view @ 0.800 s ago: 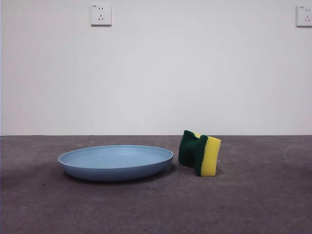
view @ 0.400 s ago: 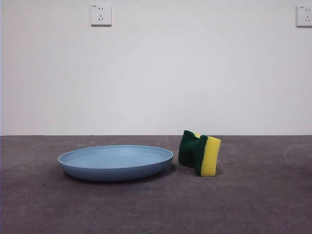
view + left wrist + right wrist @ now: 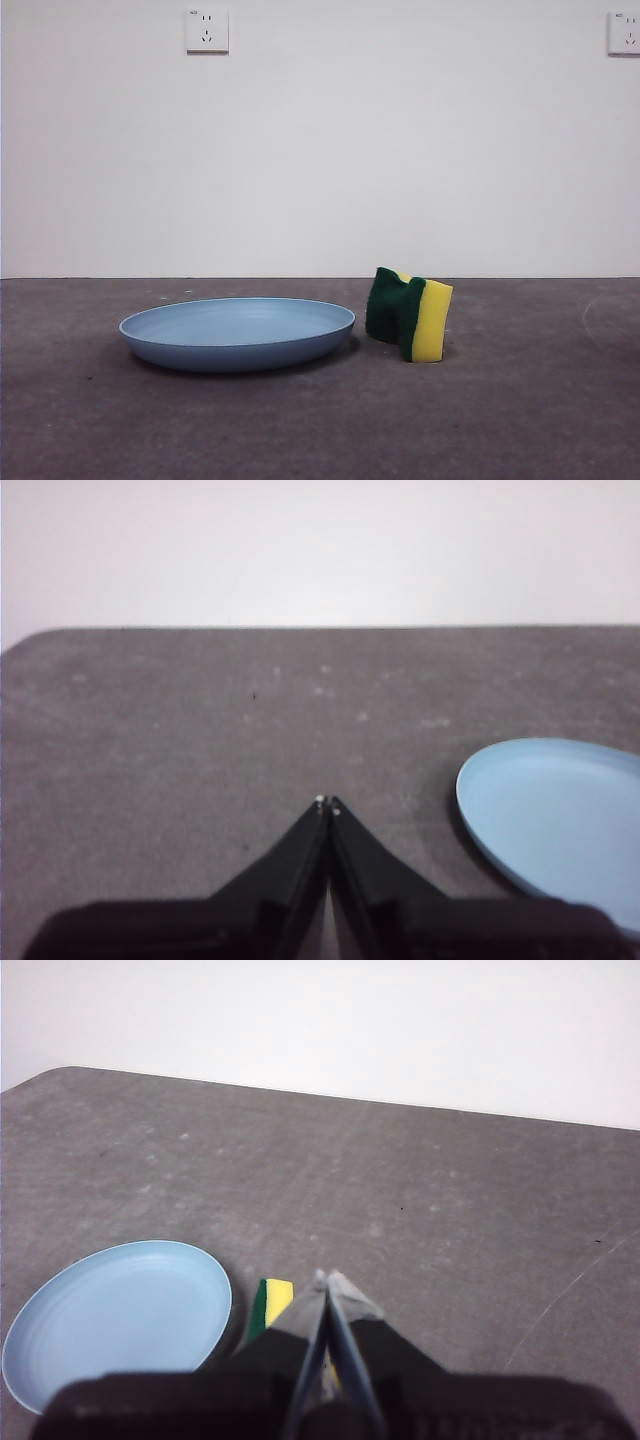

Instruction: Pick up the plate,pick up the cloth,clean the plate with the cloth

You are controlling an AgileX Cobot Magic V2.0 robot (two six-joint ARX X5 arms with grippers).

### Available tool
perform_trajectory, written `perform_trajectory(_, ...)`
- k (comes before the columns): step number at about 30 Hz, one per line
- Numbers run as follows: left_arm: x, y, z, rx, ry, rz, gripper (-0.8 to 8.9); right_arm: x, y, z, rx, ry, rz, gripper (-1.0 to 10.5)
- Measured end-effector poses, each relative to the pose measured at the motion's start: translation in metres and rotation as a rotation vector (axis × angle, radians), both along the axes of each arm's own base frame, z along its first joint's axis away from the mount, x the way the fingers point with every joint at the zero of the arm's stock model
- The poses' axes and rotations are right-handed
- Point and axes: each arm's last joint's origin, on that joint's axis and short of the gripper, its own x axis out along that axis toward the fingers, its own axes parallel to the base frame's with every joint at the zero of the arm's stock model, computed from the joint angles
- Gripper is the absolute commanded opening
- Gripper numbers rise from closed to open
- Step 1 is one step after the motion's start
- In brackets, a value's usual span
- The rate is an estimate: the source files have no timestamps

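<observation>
The light-blue plate (image 3: pixel 238 333) lies flat on the dark grey table, left of centre in the front view. Just to its right the cloth (image 3: pixel 410 314), a yellow sponge with a dark green layer, stands on edge. No arm shows in the front view. My left gripper (image 3: pixel 328 804) is shut and empty, held above the table with the plate (image 3: pixel 556 820) off to one side. My right gripper (image 3: pixel 327 1278) is also shut and empty, high above the table, with the cloth (image 3: pixel 270 1304) partly hidden behind its jaws and the plate (image 3: pixel 118 1318) beside it.
A white wall with two power outlets (image 3: pixel 207 29) (image 3: pixel 624 32) stands behind the table. The table's rounded far corner (image 3: pixel 40 640) shows in the left wrist view.
</observation>
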Motion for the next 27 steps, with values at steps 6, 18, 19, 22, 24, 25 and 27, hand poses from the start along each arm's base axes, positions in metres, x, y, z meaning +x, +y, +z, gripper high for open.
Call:
perform_trajectory(6, -0.0009, 0.0001, -0.0066, 0.005, 0.068, 0.000, -0.03, 0.0000, 0.0000, 0.0000, 0.000, 0.000, 0.000, 0.0)
perform_trajectory(18, -0.0009, 0.0001, -0.0066, 0.005, 0.069, 0.000, -0.03, 0.0000, 0.0000, 0.0000, 0.000, 0.000, 0.000, 0.0)
perform_trajectory(19, -0.0009, 0.0001, -0.0066, 0.005, 0.069, 0.000, -0.03, 0.0000, 0.0000, 0.0000, 0.000, 0.000, 0.000, 0.0)
perform_trajectory(22, -0.0009, 0.0001, -0.0066, 0.005, 0.069, 0.000, -0.03, 0.0000, 0.0000, 0.0000, 0.000, 0.000, 0.000, 0.0)
perform_trajectory(24, -0.0009, 0.0001, -0.0066, 0.005, 0.069, 0.000, -0.03, 0.0000, 0.0000, 0.0000, 0.000, 0.000, 0.000, 0.0)
perform_trajectory(25, -0.0009, 0.0001, -0.0066, 0.005, 0.069, 0.000, -0.03, 0.0000, 0.0000, 0.0000, 0.000, 0.000, 0.000, 0.0)
perform_trajectory(27, -0.0009, 0.0001, -0.0066, 0.005, 0.069, 0.000, -0.03, 0.0000, 0.0000, 0.0000, 0.000, 0.000, 0.000, 0.0)
